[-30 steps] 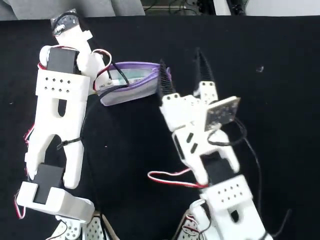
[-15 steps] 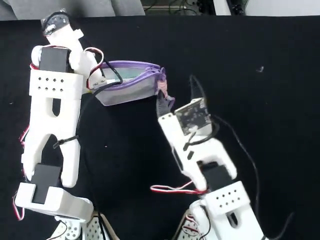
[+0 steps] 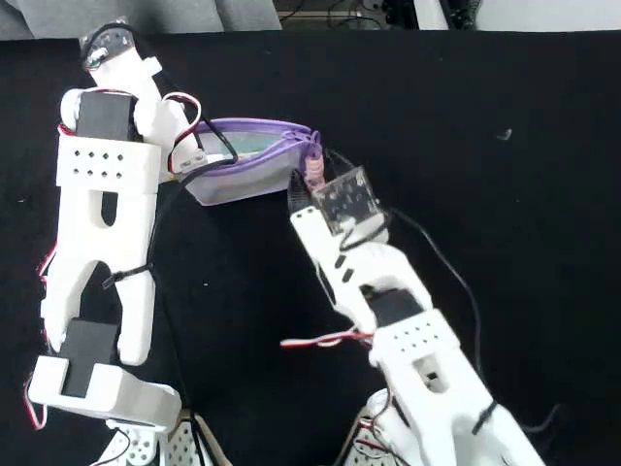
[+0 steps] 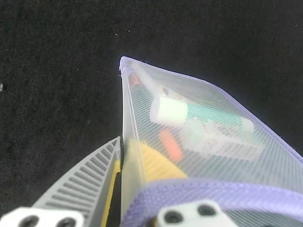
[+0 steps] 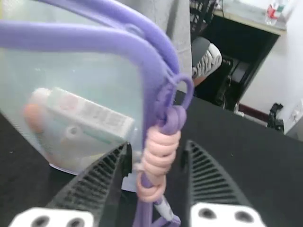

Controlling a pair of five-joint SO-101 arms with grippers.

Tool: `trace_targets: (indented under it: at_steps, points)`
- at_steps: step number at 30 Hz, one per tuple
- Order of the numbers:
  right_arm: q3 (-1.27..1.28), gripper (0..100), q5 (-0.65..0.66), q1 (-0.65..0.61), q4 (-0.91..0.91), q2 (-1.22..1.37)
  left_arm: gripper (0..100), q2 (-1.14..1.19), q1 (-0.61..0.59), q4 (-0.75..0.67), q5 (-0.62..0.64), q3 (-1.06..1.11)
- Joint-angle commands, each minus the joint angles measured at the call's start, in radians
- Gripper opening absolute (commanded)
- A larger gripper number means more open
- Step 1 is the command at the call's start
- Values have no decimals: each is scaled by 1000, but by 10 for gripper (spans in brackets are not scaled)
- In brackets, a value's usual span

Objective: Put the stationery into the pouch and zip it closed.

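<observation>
Looking down over the black table [image 3: 505,243], we see the mesh pouch [image 3: 247,170] held up in the air near the far edge, between the 2 arms. The left gripper [image 3: 197,161] is clamped on the pouch's left end. In the left wrist view its grey ribbed finger [image 4: 90,187] presses against the pouch wall, with the purple zip band [image 4: 213,191] running across close to the camera.

Through the translucent mesh we make out the stationery inside: a white block [image 4: 169,111], a green pen [image 4: 220,119] and an orange piece [image 4: 170,144].

The right gripper [image 3: 307,184] sits at the pouch's right end. Its 2 black ribbed fingers [image 5: 102,175] stand apart, straddling the pink zip pull [image 5: 158,156], which hangs from a purple cord loop [image 5: 177,94]. One finger is just beside the pull and a gap shows at the other, and this gripper is closing on the pull. We cannot tell how far the zip is drawn.
</observation>
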Motion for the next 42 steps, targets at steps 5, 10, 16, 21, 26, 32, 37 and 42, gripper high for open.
trace_targets:
  at_steps: [5, 10, 16, 21, 26, 32, 37, 42]
  points:
    - [-62, 41, 5, 34, -26, -15, 30, -37, -22, -8, -9, 4]
    - [-19, 19, 5, 32, -25, -93, 30, -37, -25, -26, -9, 13]
    - [25, 203, 5, 29, -25, -150, 30, -37, -24, -41, -9, 25]
    - [28, 221, 5, 28, -25, -148, 30, -37, -22, -41, -9, 25]
    - [41, 144, 5, 28, -23, -148, 30, -37, -25, -38, -9, 25]
    - [39, 75, 5, 28, -23, -148, 30, -37, -27, -35, -9, 25]
    - [38, 135, 5, 28, -29, -148, 30, -37, -27, -35, -9, 25]
    - [36, 118, 5, 28, -29, -148, 30, -38, -27, -35, -9, 36]
